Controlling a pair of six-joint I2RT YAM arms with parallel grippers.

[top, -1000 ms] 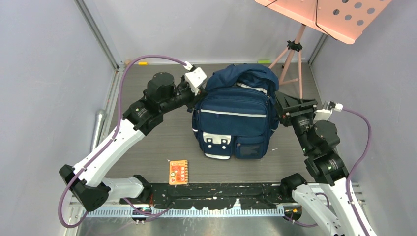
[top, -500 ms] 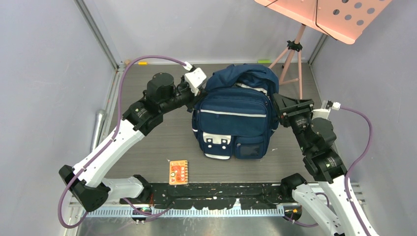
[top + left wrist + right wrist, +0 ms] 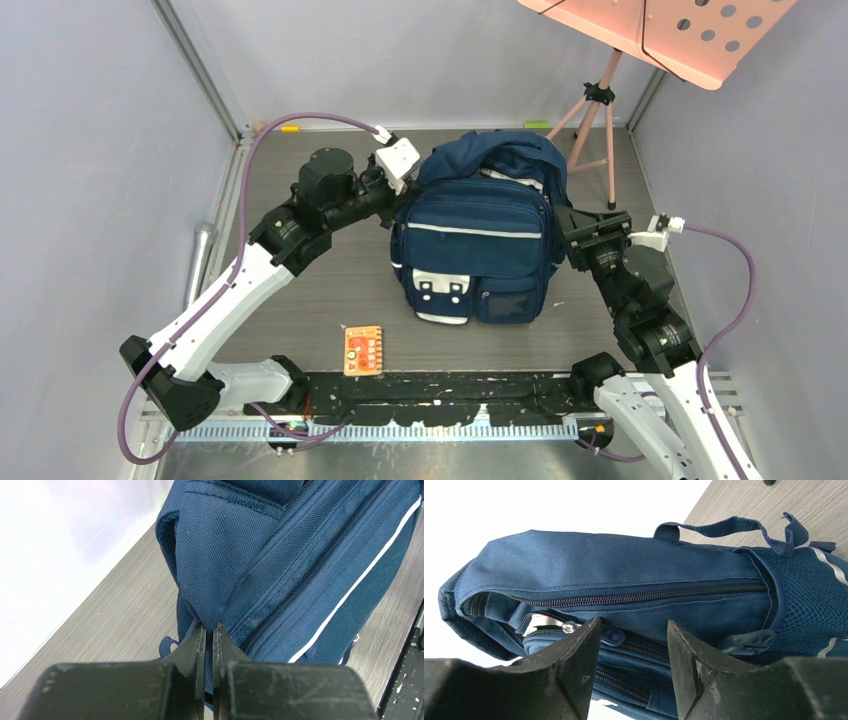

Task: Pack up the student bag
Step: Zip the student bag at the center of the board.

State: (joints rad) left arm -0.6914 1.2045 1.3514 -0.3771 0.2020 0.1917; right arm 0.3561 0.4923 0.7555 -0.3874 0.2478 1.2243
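The student bag (image 3: 480, 240), navy with pale stripes and white patches, stands upright at mid-table with its top flap slumped open. My left gripper (image 3: 403, 197) is at the bag's upper left side. In the left wrist view it (image 3: 210, 628) is shut on a fold of the student bag's fabric (image 3: 225, 565) beside a zip. My right gripper (image 3: 564, 230) is against the bag's right side. In the right wrist view it (image 3: 634, 630) is open, its fingertips either side of a zip line with a blue zip pull (image 3: 614, 636) and a metal slider (image 3: 569, 626); nothing is held.
A small orange card (image 3: 363, 350) lies flat near the front edge, left of the bag. A pink music stand (image 3: 660, 30) on a tripod (image 3: 595, 120) rises at the back right. Grey walls close in on both sides.
My right gripper has moved lower beside the bag's right side, and its jaws have widened a little. The left gripper and the bag have not moved.
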